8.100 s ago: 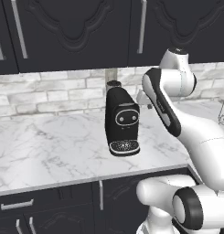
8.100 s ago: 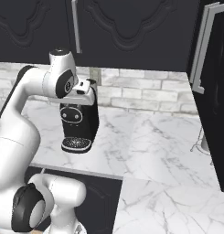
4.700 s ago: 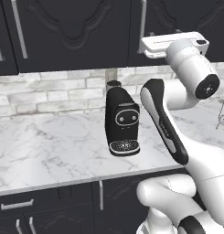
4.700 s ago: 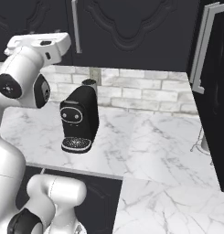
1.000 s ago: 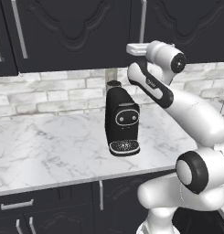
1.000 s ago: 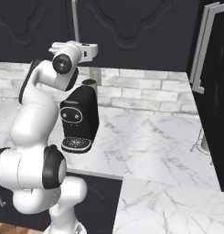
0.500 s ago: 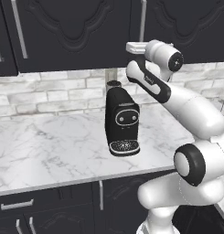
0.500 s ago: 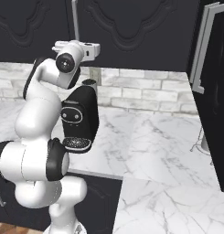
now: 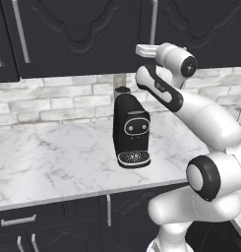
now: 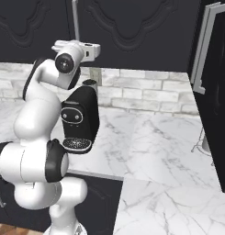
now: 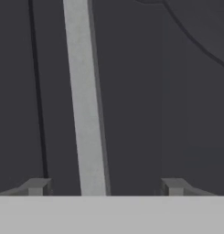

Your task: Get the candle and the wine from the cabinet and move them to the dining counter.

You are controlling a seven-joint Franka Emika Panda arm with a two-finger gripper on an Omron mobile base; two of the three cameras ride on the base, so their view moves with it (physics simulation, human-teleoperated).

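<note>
Claw (image 11: 104,185) raised high, right in front of the black cabinet (image 9: 82,34), doors closed. Fingers (image 11: 36,186) spread wide, one on each side of a long silver handle (image 11: 86,100), not pinching it; cannot tell if touching. Holding nothing. Handle (image 9: 153,22) seen also from the left base, just above the white hand. Wine and candle not to be seen, cabinet shut. Below, on the marble table (image 9: 53,152) along the brick wall (image 9: 58,101), a black coffee machine (image 9: 131,132), upright, near the front edge.
</note>
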